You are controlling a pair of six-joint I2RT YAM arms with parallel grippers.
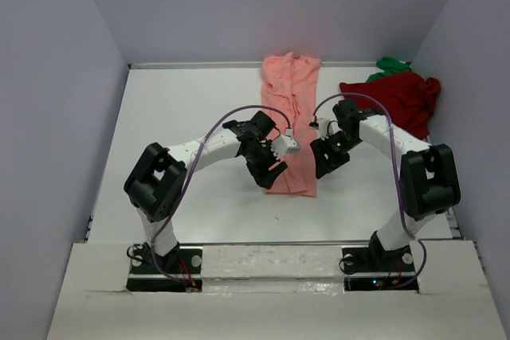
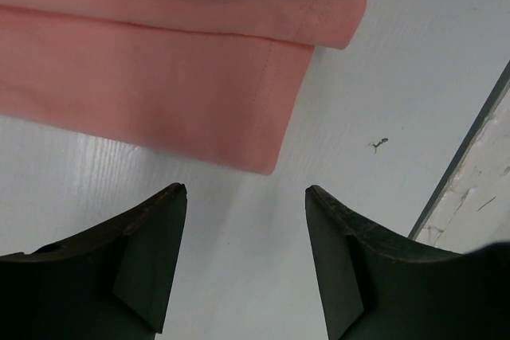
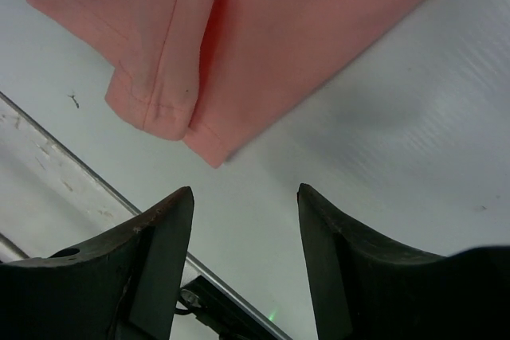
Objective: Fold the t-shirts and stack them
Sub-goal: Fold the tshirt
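The left gripper [image 1: 272,173] hangs low over the table [image 1: 183,117] at the near left corner of the pink shirt [image 1: 291,109]. Its fingers [image 2: 151,252] are spread apart with nothing between them. In its wrist view the hem corner lies just beyond the tips, untouched. That placing reads as a set-up to pinch this corner, probably to carry the near end toward the far end for a crosswise fold.

The pink shirt lies in the middle of the table, running from the far edge toward the near side. It is already folded lengthwise into a long narrow strip. Its layers overlap and a stitched hem runs along the near end. In the right wrist view two layered corners sit slightly staggered, so the edges are not quite matched. The near half lies flat, while the far part looks wrinkled and bunched.

The right gripper [image 1: 325,166] mirrors the left at the near right corner. Its fingers are likewise released and empty, and the cloth starts just past their tips. One arm at each corner would let the hem rise evenly rather than twist.

At the far right the red shirt [image 1: 398,99] sits in an unfolded heap by the wall. The green shirt [image 1: 390,63] peeks out behind it as a small crumple. Neither is folded, and no stack exists yet.
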